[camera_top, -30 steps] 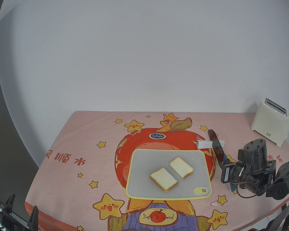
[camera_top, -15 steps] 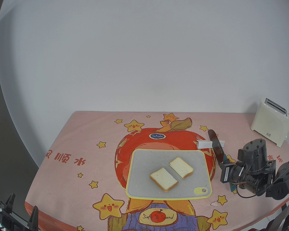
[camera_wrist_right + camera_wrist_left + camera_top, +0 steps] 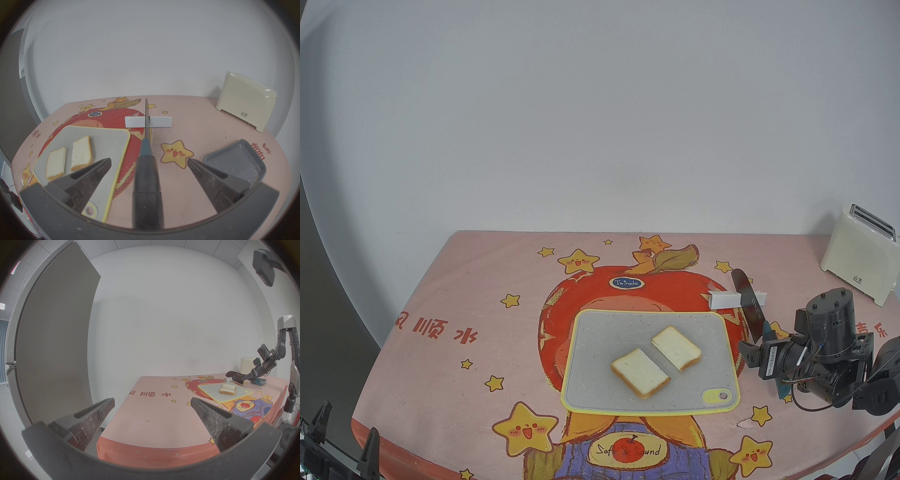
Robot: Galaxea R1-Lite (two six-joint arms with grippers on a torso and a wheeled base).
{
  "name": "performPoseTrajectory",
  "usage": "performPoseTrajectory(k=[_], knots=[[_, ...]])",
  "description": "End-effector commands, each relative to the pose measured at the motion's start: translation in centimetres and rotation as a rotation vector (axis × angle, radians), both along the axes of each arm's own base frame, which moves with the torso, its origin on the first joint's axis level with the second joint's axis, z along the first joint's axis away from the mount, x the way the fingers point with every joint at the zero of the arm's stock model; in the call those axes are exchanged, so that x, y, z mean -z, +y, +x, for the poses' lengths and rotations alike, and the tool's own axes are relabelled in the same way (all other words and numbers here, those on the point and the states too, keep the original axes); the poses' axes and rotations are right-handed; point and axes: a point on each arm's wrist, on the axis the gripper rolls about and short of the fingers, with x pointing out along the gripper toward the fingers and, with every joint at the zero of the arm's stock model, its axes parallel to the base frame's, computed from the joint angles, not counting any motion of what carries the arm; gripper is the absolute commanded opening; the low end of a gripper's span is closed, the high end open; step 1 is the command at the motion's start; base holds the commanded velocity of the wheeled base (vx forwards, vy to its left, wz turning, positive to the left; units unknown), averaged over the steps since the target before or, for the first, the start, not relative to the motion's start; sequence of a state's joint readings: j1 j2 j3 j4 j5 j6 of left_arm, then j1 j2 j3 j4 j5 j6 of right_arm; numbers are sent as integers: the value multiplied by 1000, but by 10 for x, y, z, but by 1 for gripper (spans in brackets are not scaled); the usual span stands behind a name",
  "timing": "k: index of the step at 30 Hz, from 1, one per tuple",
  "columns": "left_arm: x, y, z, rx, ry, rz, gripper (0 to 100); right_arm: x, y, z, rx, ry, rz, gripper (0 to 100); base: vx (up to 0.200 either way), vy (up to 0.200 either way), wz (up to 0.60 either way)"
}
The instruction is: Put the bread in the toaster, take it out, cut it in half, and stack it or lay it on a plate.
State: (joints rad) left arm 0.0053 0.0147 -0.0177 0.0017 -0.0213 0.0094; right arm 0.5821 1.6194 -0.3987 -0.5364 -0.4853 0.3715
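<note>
White bread lay cut in two on cutting board; plating onto grey plate undone, I judged. Right gripper jaws spread wide, flanking knife handle; left gripper jaws spread too, holding nothing.

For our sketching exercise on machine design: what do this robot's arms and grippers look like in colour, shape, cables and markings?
The right arm is dark grey to black, made of rounded cylindrical housings, with a white label at the wrist and thin cables looping below. The left gripper and right gripper each have two dark grey wedge-shaped fingers tapering to the tips.
</note>
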Motion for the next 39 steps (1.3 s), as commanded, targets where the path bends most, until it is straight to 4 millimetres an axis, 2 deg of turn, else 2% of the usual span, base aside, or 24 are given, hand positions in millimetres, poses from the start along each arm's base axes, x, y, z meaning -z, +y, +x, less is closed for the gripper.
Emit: performPoseTrajectory(k=[1, 9, 21, 26, 33, 39], knots=[[5, 0, 0, -1, 1, 0, 100, 0, 0, 0, -1, -1, 1, 100, 0, 0, 0], [5, 0, 0, -1, 1, 0, 100, -5, -1, -2, -2, -20, 7, 100, 0, 0, 0], [5, 0, 0, -1, 1, 0, 100, -50, -18, -24, -40, -191, 40, 100, 0, 0, 0], [5, 0, 0, -1, 1, 0, 100, -59, -22, -33, -74, -223, 44, 100, 0, 0, 0], [5, 0, 0, -2, 1, 0, 100, -68, -22, -47, -212, -258, 71, 100, 0, 0, 0], [5, 0, 0, -1, 1, 0, 100, -65, -16, -66, -374, -256, 74, 100, 0, 0, 0]])
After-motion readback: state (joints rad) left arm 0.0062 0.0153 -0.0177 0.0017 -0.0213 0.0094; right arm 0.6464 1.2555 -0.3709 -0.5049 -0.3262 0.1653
